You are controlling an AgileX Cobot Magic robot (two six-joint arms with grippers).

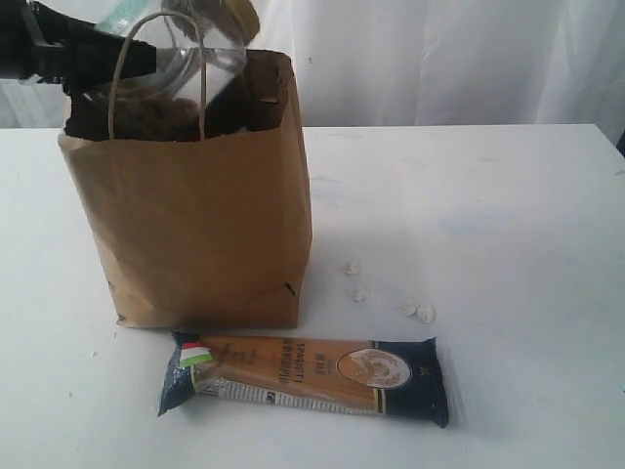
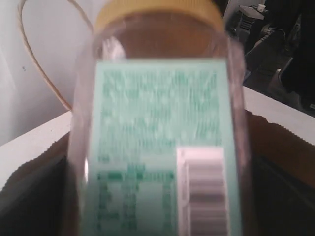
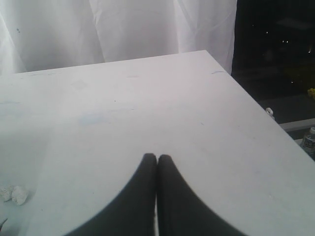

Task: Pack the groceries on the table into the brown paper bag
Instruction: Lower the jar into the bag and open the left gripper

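The brown paper bag [image 1: 195, 225] stands upright on the table [image 1: 488, 215] at the left. A clear nut jar [image 1: 200, 59] with a gold lid hangs tilted at the bag's mouth, at the end of my left gripper [image 1: 146, 59]. The jar [image 2: 157, 123] fills the left wrist view between the fingers, which are spread wide; the bag's rim [image 2: 275, 132] lies below it. A navy-orange spaghetti pack [image 1: 312, 376] lies flat in front of the bag. Small white lumps [image 1: 418, 311] lie behind it. My right gripper [image 3: 157, 157] is shut and empty above the table [image 3: 147, 98].
White curtains hang behind the table. In the right wrist view the table's edge [image 3: 256, 98] drops off to a dark area, and two white lumps [image 3: 15, 194] lie at the frame's edge. One twisted bag handle [image 1: 117, 78] stands up beside the jar.
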